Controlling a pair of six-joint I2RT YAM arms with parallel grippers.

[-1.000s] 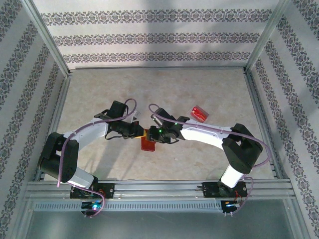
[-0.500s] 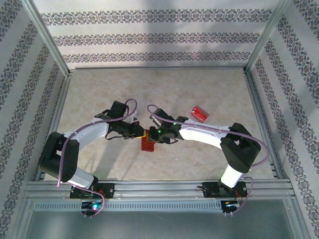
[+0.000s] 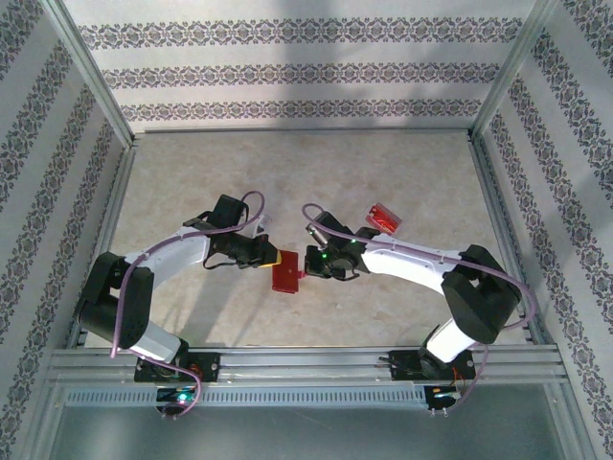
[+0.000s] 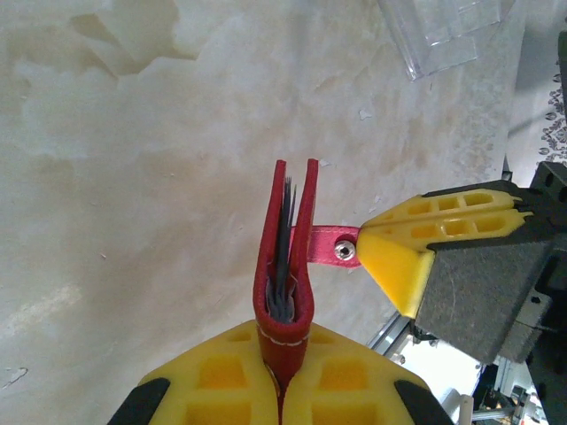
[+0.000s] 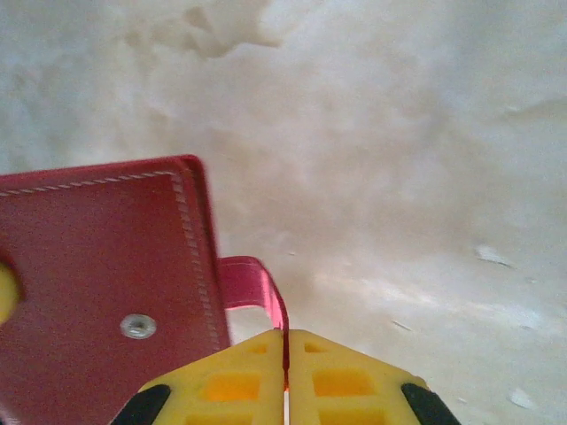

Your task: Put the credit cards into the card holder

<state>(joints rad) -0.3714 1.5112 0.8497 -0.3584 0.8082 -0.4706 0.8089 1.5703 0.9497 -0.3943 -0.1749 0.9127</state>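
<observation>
The holder (image 4: 266, 266) is held in the middle of the worktop (image 3: 192, 182), between the two arms. It is gripped at its fold by the left fingers (image 4: 301, 381), which are closed tight on it. From the left wrist it is seen edge-on: the two red covers stand only a little apart, and the grey sleeves (image 4: 283, 266) are packed between them. No card edge can be made out among the sleeves.

The tab (image 4: 326, 239) sticks out to the right of the holder. Its end is pinched by the right fingers (image 5: 297, 363), which are closed on it with no gap showing.

The cards (image 3: 383, 218) lie at the far right, well apart from the holder, in what appears to be the clear tray (image 4: 443, 31). How many there are cannot be told.

The task is judged to be at its start. The holder has been taken in hand on both sides, but it has not been spread open and no card has been picked up. Left to do, by this reading:

- The covers are to be drawn apart by the tab.
- The sleeves are to be exposed.
- Each card is to be fetched from the far right and slid into a sleeve.
</observation>
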